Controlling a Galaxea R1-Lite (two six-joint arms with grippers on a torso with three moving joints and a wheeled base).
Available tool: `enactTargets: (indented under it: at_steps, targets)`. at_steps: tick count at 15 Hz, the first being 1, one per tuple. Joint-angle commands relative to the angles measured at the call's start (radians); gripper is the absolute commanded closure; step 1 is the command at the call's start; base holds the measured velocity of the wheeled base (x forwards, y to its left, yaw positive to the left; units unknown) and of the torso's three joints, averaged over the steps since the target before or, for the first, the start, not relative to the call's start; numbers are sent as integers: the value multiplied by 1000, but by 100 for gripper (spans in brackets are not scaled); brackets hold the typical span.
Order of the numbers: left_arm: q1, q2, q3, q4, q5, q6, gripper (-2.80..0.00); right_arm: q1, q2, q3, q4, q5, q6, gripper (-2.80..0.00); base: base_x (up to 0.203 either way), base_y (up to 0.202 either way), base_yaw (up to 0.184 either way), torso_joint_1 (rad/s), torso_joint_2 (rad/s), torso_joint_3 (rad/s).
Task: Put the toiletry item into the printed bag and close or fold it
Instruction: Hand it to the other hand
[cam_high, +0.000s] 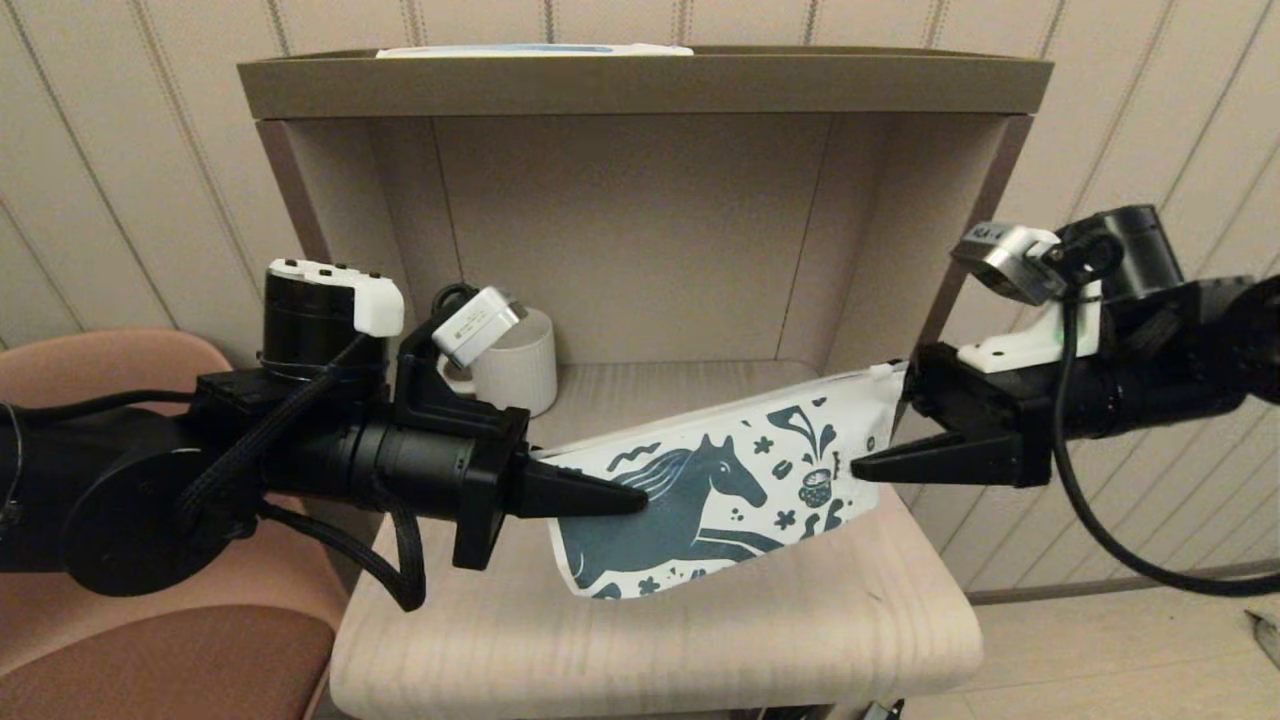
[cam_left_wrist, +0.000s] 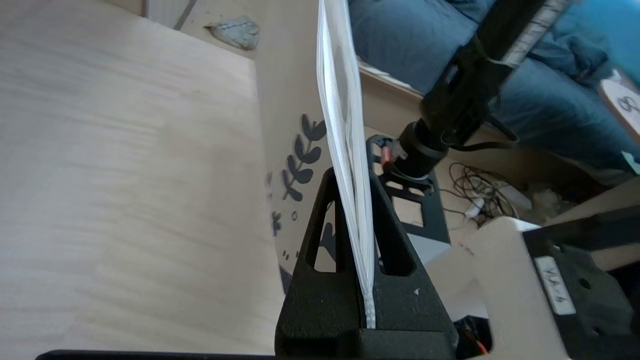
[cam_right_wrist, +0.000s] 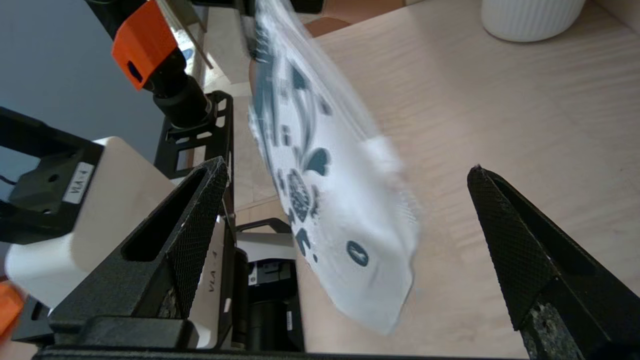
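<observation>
The printed bag (cam_high: 720, 490) is held above the worktop (cam_high: 800, 630), one edge clamped by the left gripper (cam_high: 640, 498). The right gripper (cam_right_wrist: 345, 220) is spread around its opposite end. The bag's contents cannot be told.

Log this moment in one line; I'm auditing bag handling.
left gripper: shut on flat white horse-printed bag, held above wooden table | right gripper: open at bag's far end | tube: unseen

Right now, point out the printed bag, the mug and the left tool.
printed bag (cam_high: 720, 480): head view, on the horse print.
mug (cam_high: 520, 365): head view, on its ribbed white side.
left tool (cam_left_wrist: 364, 280): left wrist view, at the tips clamping the bag's edge.
</observation>
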Motion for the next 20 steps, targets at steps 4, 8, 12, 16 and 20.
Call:
enactTargets:
  at_steps: [4,8,12,16,20]
  targets:
    - [0,-29,1,-2,-33,-2,0,16,28,-2,-2,6,-9,-280,0,0,0,0,0,0]
    - [0,-18,3,-2,-33,-2,0,13,27,-24,-1,6,-9,-280,0,0,0,0,0,0]
    - [0,-16,4,-2,-33,-1,0,18,30,-36,-1,6,-9,-280,0,0,0,0,0,0]
    - [0,-16,6,-2,-33,-1,0,19,32,-47,0,6,-9,-280,0,0,0,0,0,0]
    - [0,-19,6,-2,-33,-1,0,19,40,-46,0,6,-9,0,0,0,0,0,0,0]
